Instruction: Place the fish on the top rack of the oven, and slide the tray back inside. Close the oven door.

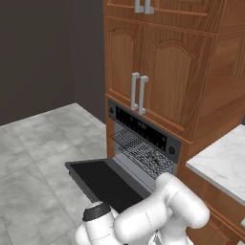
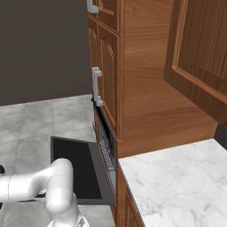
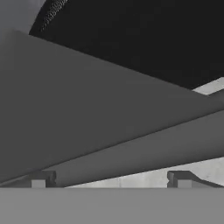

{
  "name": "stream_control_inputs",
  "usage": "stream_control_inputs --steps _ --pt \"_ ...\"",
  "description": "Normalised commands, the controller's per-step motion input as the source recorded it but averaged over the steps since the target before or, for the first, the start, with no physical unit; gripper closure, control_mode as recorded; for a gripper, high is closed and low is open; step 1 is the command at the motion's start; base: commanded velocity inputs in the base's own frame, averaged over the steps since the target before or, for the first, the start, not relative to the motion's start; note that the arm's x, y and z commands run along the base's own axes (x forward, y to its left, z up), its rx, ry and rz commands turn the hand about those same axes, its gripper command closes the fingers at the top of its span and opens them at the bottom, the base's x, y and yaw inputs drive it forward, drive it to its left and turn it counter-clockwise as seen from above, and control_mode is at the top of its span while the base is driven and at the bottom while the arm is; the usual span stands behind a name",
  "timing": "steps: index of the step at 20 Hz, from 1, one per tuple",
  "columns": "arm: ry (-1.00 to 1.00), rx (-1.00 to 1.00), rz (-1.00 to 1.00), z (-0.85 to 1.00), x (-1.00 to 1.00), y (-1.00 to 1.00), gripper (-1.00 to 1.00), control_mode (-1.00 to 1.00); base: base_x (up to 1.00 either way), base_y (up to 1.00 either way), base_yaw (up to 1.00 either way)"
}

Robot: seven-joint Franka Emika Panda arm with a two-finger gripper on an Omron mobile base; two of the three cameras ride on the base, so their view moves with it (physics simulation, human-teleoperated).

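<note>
One view shows fish (image 1: 155,160) on top rack (image 1: 136,146).

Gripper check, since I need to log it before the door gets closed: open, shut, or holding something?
Gripper: jaws open, holding nothing, close under the oven door.

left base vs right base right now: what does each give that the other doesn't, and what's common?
Left base view alone: the oven's dark control strip with small knobs face-on, a small dark shape lying on the rack (likely the fish, too small to be sure), and both steel handles of the wooden cabinet doors.

Right base view: more of the white marble counter and of the cabinet's plain wooden side panel.

Shared: the flat black oven door folded down open, the silvery wire rack, the grey tiled floor, the white arm.
</note>
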Motion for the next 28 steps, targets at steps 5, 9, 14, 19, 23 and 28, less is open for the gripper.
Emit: stream_control_inputs --steps 5,9,14,19,23,28 --pt "-0.01 -0.08 -0.23 0.39 -0.05 -1.0 -1.0 -1.0 0.0 0.0 0.0" --pt "-0.07 -0.14 -0.25 0.52 0.0 -1.0 -1.0 -1.0 0.0 0.0 0.0" --pt "-0.09 -0.17 -0.26 0.67 0.0 -1.0 -1.0 -1.0 0.0 0.0 0.0" --pt "-0.16 -0.18 -0.22 0.68 0.07 -1.0 -1.0 -1.0 0.0 0.0 0.0" --pt "-0.18 -0.18 -0.21 0.57 0.17 -1.0 -1.0 -1.0 0.0 0.0 0.0" --pt "-0.2 -0.2 -0.22 0.43 0.18 -1.0 -1.0 -1.0 0.0 0.0 0.0"
